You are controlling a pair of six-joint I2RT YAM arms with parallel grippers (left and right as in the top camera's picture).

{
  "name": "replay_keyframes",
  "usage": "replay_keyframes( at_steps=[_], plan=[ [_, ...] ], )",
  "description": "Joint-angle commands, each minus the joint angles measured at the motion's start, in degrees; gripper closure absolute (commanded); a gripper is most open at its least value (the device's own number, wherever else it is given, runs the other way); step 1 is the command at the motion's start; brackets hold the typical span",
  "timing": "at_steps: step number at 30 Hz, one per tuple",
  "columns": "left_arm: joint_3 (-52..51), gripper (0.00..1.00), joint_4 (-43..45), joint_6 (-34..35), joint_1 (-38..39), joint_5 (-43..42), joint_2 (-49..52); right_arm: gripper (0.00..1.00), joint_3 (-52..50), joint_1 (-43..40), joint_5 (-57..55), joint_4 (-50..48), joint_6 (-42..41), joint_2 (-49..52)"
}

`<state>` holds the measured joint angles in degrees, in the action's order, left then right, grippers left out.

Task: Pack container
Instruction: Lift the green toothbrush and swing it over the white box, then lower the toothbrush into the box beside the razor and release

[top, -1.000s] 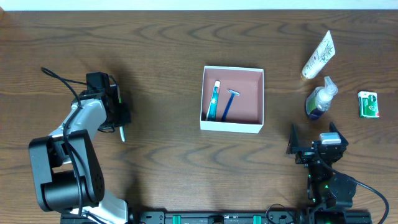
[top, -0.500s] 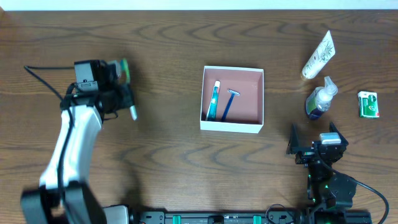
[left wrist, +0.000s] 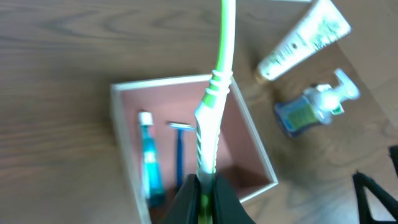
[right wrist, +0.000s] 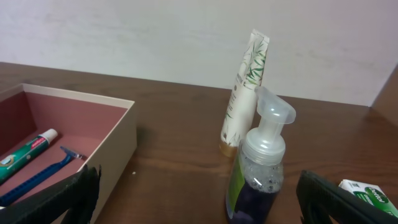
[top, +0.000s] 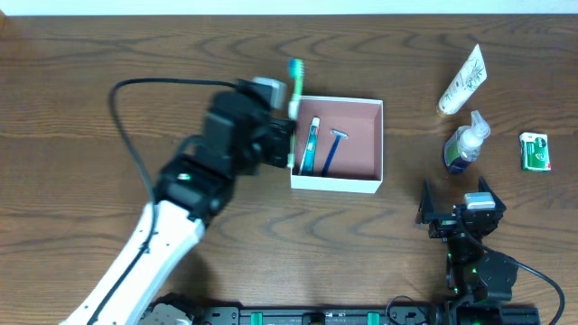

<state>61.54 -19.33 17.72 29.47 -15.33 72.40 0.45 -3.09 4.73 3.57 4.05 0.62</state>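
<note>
Green and white, the toothbrush point(left wrist: 214, 106) is pinched by its handle end between the two fingers of the left end effector point(left wrist: 203, 190), which is closed tight on it. In the left wrist view the brush runs straight away from the fingers, and its far end leaves the top of the picture. From overhead the brush lies over the container's 9 o'clock wall near the 11 o'clock corner. Its green head points toward 12 o'clock, past the rim. It is carried above the box and is not resting in it.

The container point(top: 336, 183) sits on the wooden counter point(top: 397, 253) about mid-table. It is white-walled, with a reddish-brown floor. Two things lie side by side in its 9 o'clock half, both running roughly 12 to 6. A toothpaste tube point(top: 310, 146) lies close to the 9 o'clock wall, and a blue razor point(top: 332, 149) lies just beside it toward 3 o'clock. The 3 o'clock half of the floor is bare.

The right end effector point(top: 454, 200) is at about 4 o'clock from the container, well apart from it. Its fingers are spread wide, and it holds and touches nothing.

A white squeeze tube point(top: 462, 81) printed with green leaves stands off toward 2 o'clock. A clear pump bottle point(top: 467, 143) with dark liquid is at 3 o'clock. Further out in the same direction is a small green packet point(top: 534, 151).
</note>
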Motion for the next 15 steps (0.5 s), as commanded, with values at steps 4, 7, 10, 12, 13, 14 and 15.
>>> replay_keyframes(
  at_steps=[4, 7, 10, 12, 13, 14, 15],
  plan=[
    [0.44, 0.94, 2.51, 7.43, 7.45, 12.17, 6.91, 0.01, -0.13, 0.00, 0.22, 0.11, 0.74, -0.24],
    [0.44, 0.94, 4.76, 10.88, 8.50, 14.62, 10.75, 0.01, -0.13, 0.00, 0.22, 0.11, 0.74, -0.24],
    [0.44, 0.94, 7.21, 11.58, 8.52, 15.17, 14.14, 0.01, -0.13, 0.00, 0.22, 0.11, 0.74, -0.24],
    [0.44, 0.94, 8.48, 11.76, 8.55, 17.44, 16.31, 0.01, -0.13, 0.00, 0.22, 0.11, 0.74, -0.24],
    [0.44, 0.94, 9.07, 11.74, 8.55, 18.25, 17.20, 0.01, -0.13, 0.00, 0.22, 0.11, 0.74, -0.24],
    [0.44, 0.94, 9.44, 11.74, 8.55, 19.06, 17.99, 0.01, -0.13, 0.00, 0.22, 0.11, 0.74, -0.24],
    [0.44, 0.94, 9.68, 11.74, 8.55, 19.54, 18.78, 0.01, -0.13, 0.00, 0.22, 0.11, 0.74, -0.24]
  ],
)
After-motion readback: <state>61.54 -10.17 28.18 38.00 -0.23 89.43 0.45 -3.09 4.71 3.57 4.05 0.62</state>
